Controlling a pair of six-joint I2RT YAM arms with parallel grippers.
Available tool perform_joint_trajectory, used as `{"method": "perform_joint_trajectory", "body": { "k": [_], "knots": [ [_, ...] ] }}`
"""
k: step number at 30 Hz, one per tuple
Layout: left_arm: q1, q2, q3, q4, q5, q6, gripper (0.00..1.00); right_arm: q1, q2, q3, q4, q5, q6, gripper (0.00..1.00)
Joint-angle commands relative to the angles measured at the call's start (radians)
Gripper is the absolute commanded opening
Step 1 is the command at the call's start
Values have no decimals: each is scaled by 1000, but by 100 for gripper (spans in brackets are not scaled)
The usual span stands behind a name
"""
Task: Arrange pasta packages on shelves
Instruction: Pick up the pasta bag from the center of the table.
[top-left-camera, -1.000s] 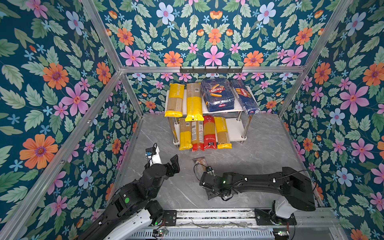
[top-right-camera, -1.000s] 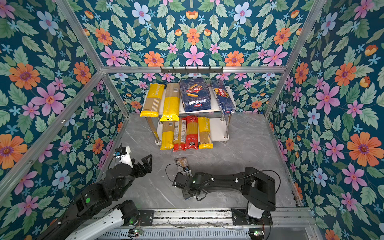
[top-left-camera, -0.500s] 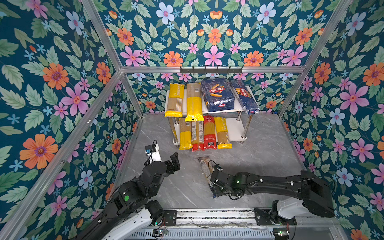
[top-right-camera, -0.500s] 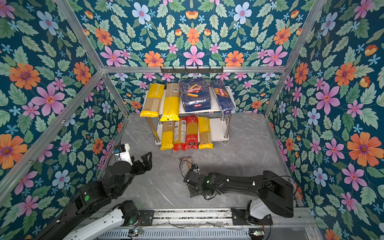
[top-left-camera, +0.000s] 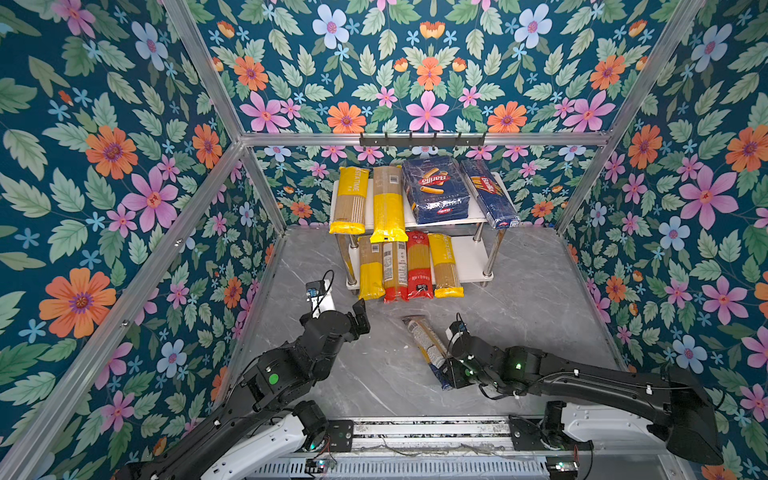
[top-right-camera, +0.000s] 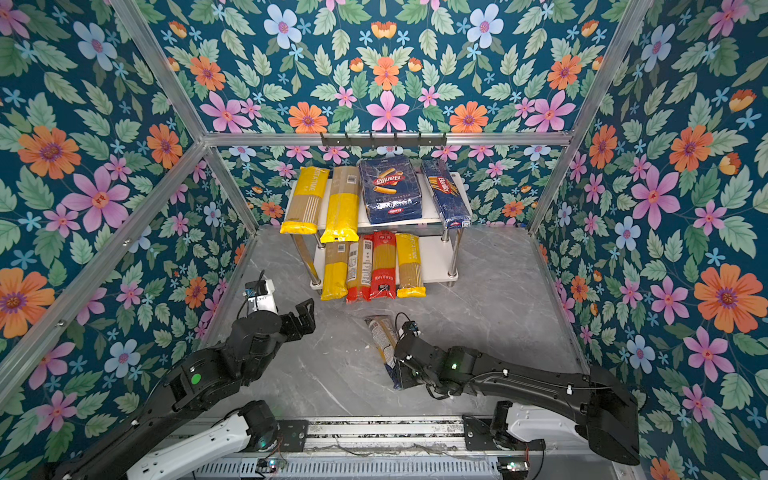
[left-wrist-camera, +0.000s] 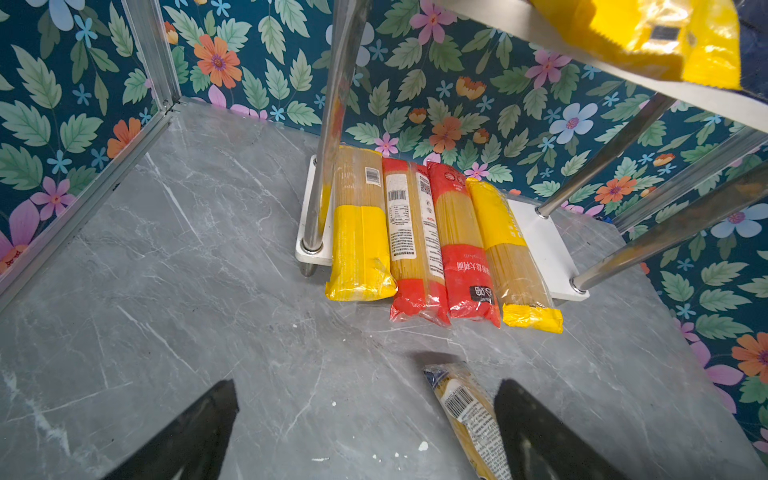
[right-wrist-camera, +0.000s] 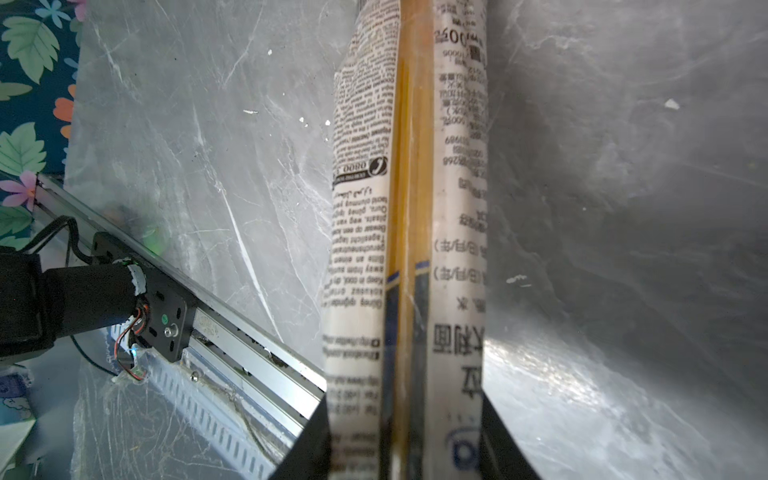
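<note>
My right gripper (top-left-camera: 446, 370) (right-wrist-camera: 405, 449) is shut on the near end of a clear-blue spaghetti pack (top-left-camera: 426, 340) (top-right-camera: 380, 336) (right-wrist-camera: 409, 166). The pack points toward the shelves (top-left-camera: 471, 257), low over the grey floor. Its far tip (left-wrist-camera: 465, 403) casts a shadow just ahead of it. The top board holds two yellow packs (top-left-camera: 351, 199), the Barilla rigatoni bag (top-left-camera: 434, 191) and a Barilla spaghetti pack (top-left-camera: 490, 195). Several yellow and red packs (top-left-camera: 417, 270) lie side by side on the lower board, whose right part is bare. My left gripper (top-left-camera: 361, 320) (left-wrist-camera: 365, 388) is open and holds nothing, left of the held pack.
A black hook rail (top-left-camera: 422, 139) hangs on the back wall above the shelves. Chrome posts (left-wrist-camera: 332, 124) stand at the rack's corners. Floral walls with aluminium frame bars close in three sides. The arms' base rail (top-left-camera: 415, 432) runs along the front edge.
My right arm has moved to the right with the spaghetti pack, which has swung to point at the shelves. The left gripper has edged slightly forward and stays open.
</note>
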Motion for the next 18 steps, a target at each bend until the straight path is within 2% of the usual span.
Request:
{"method": "perform_joint_trajectory", "body": {
  "k": [1, 6, 11, 18],
  "knots": [
    [-2, 8, 12, 31, 1, 13, 100, -19, -62, -19, 76, -8, 0, 0],
    [0, 11, 19, 30, 1, 15, 99, -96, -150, -91, 132, -110, 34, 0],
    [-1, 11, 0, 39, 6, 14, 100, -137, -163, -136, 158, -154, 66, 0],
    [-1, 33, -23, 63, 31, 6, 100, -219, -183, -207, 293, -276, 131, 0]
  ]
}}
